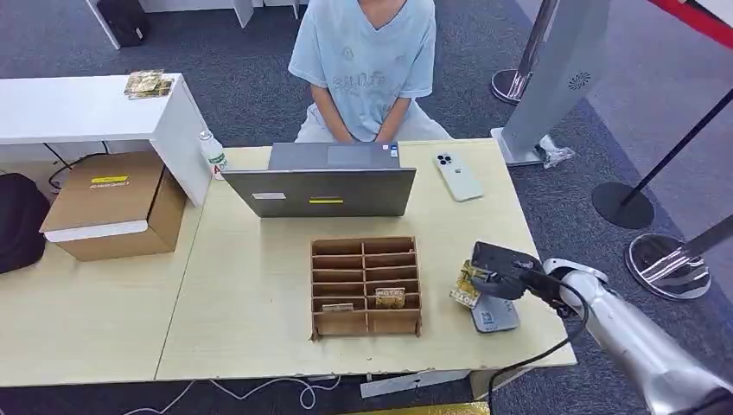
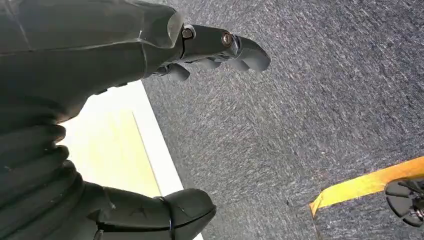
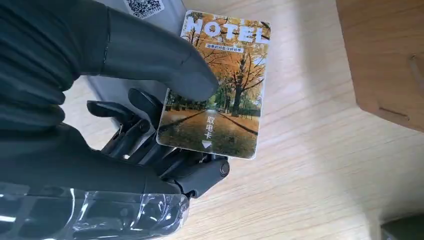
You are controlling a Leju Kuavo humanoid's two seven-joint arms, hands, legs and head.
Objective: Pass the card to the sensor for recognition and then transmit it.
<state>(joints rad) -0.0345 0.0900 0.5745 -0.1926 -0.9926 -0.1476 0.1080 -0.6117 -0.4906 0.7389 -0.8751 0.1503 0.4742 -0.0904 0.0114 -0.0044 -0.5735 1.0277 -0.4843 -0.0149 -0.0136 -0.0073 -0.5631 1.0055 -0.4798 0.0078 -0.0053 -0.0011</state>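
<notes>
My right hand [image 1: 501, 264] hovers over the table's right front, pinching a hotel card [image 1: 467, 285] printed with autumn trees. In the right wrist view the thumb presses the card [image 3: 220, 90] against the fingers [image 3: 150, 135] beneath it. The grey sensor pad [image 1: 494, 316] lies flat on the table just below the hand, the card beside its left edge; its grey body [image 3: 150, 12] with a QR code shows behind the thumb. My left hand [image 2: 150, 55] hangs beside the table over the carpet, fingers apart and holding nothing.
A wooden card rack [image 1: 366, 285] with two more cards stands left of the hand. A laptop [image 1: 321, 183], a phone [image 1: 456, 176] and a seated person [image 1: 367, 69] are at the far side. A cardboard box [image 1: 117, 203] sits at left. The table edge [image 1: 553, 259] is close on the right.
</notes>
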